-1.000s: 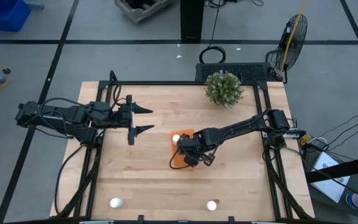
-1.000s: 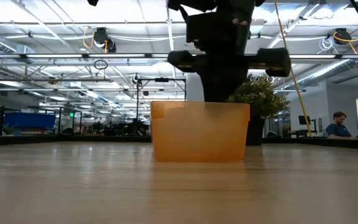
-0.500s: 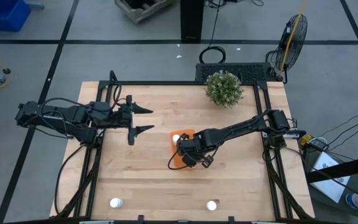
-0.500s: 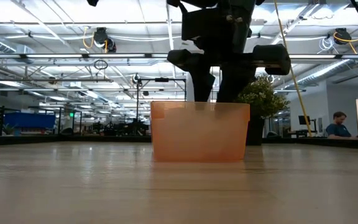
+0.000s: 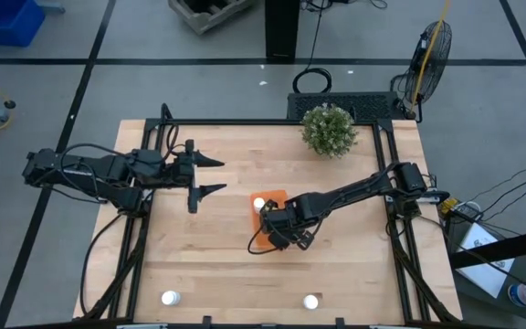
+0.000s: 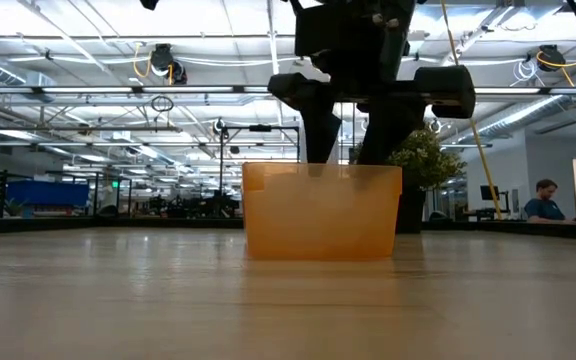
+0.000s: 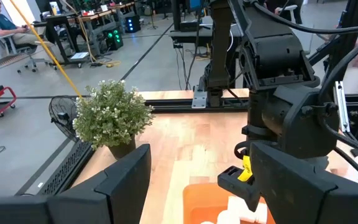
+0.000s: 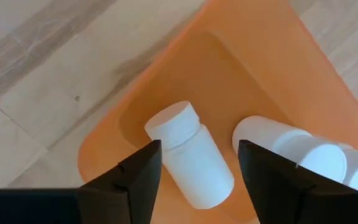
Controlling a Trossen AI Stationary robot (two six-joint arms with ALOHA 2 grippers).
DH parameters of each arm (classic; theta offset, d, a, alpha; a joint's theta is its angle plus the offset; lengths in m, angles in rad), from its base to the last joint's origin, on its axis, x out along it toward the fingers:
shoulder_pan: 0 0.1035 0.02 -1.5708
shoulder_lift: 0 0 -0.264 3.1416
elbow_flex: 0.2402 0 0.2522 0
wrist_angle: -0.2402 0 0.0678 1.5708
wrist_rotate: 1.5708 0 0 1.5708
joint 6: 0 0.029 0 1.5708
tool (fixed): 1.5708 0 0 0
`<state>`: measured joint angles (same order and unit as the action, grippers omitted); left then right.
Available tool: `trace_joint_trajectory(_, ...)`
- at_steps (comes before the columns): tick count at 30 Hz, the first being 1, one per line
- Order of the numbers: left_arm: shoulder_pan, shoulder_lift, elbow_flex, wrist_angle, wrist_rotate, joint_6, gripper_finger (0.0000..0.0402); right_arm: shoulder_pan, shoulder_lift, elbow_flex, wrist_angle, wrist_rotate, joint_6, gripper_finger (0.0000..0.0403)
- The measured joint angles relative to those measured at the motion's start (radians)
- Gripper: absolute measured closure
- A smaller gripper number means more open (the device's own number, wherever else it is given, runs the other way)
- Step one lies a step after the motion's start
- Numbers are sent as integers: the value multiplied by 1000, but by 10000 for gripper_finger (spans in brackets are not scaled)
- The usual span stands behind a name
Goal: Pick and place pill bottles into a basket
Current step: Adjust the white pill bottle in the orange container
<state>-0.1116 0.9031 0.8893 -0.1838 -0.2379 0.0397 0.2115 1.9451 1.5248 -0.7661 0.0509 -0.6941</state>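
Since a second ago my right jaws (image 5: 270, 235) opened partway over the basket (image 8: 229, 81), center of the high view. They're empty now: a bottle (image 8: 191, 155) lies on its side in there beside the others. Two pill bottles (image 5: 170, 298) wait at the table's bottom edge. My left jaws (image 5: 210, 175) hang open, upper left, out of the way.

Even, bright overhead light is falling across the table (image 5: 217, 247), casting only faint shadows. In the low view, ceiling strip lights (image 6: 88, 92) are glaring behind the orange basket (image 6: 321, 212), leaving the arm above it in dark silhouette. In the right wrist view, the dark fingers (image 8: 127, 180) are blurring, while the bottles (image 8: 191, 154) between them are showing sharp.
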Motion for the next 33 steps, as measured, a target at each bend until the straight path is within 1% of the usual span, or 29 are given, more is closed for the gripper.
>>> trace_joint_trajectory(8,0,0,0,0,0,-2,123,1,-1,-91,68,3,-22,195)
trace_joint_trajectory(28,0,0,0,2,0,-4,123,-2,-2,-171,165,-1,-24,196)
trace_joint_trajectory(31,0,0,0,2,0,-4,123,-2,-2,-172,165,-1,-24,204)
trace_joint_trajectory(33,0,0,0,2,0,-4,123,-2,-2,-172,164,-1,-24,218)
